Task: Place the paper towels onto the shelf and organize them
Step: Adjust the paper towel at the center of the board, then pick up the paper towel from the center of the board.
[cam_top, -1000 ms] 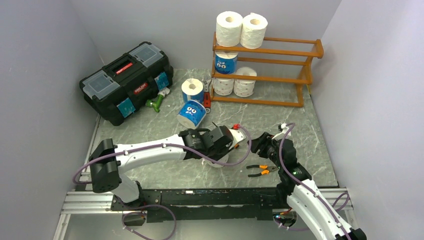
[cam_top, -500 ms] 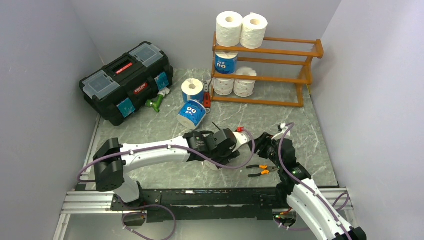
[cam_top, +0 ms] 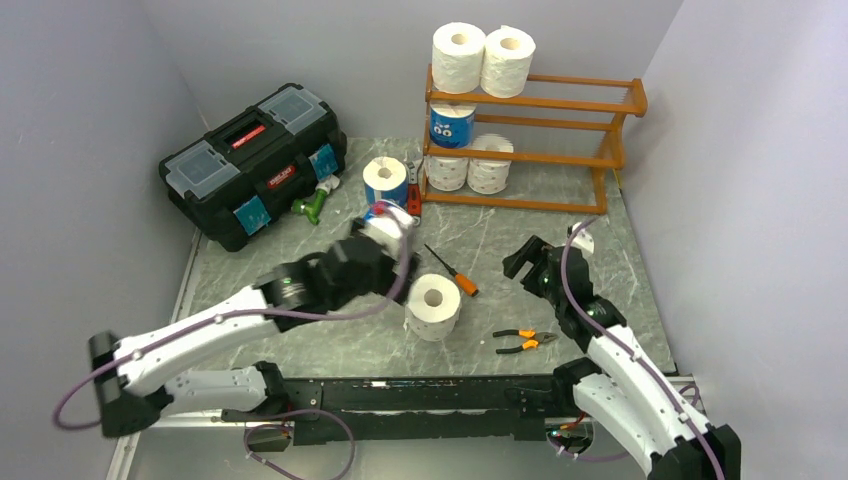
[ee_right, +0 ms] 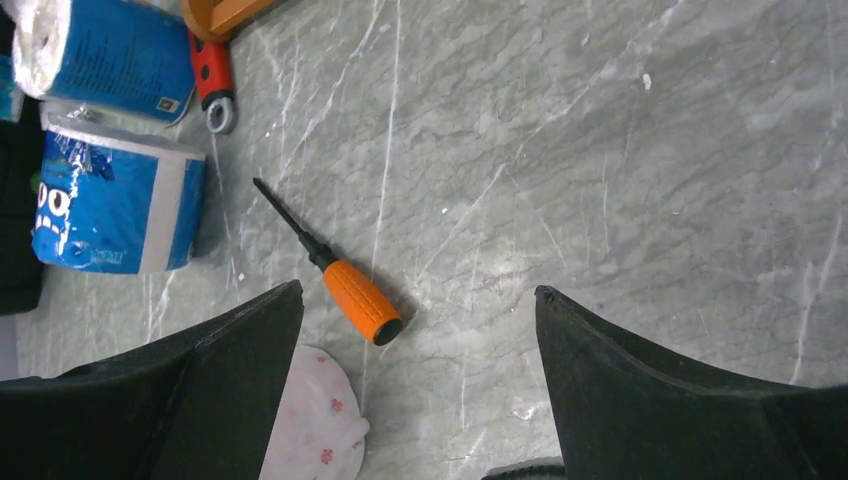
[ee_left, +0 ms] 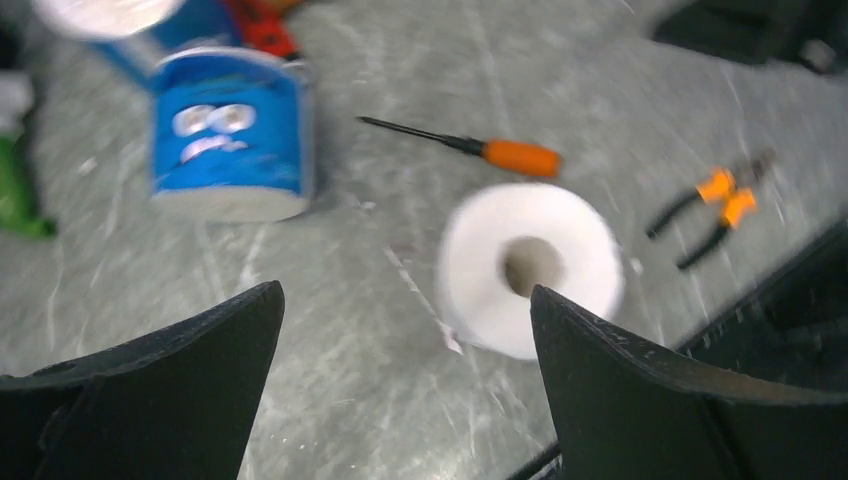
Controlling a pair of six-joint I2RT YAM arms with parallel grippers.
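The left claw point(ee_left: 405, 292) and right claw point(ee_right: 418, 291) are spread wide, empty; a white roll point(ee_left: 478, 262) is seen just ahead of the left claw.

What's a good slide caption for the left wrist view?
Open left gripper over a white paper towel roll, a blue-wrapped roll, an orange screwdriver and pliers.

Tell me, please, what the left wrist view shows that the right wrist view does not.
Only the left wrist view shows the orange-handled pliers and the whole white roll with its hollow core. Both wrist views show a corner of the wooden shelf; of the white roll the right one catches at most a patterned edge. Both show the orange-handled screwdriver, the blue-wrapped roll and the marble table.
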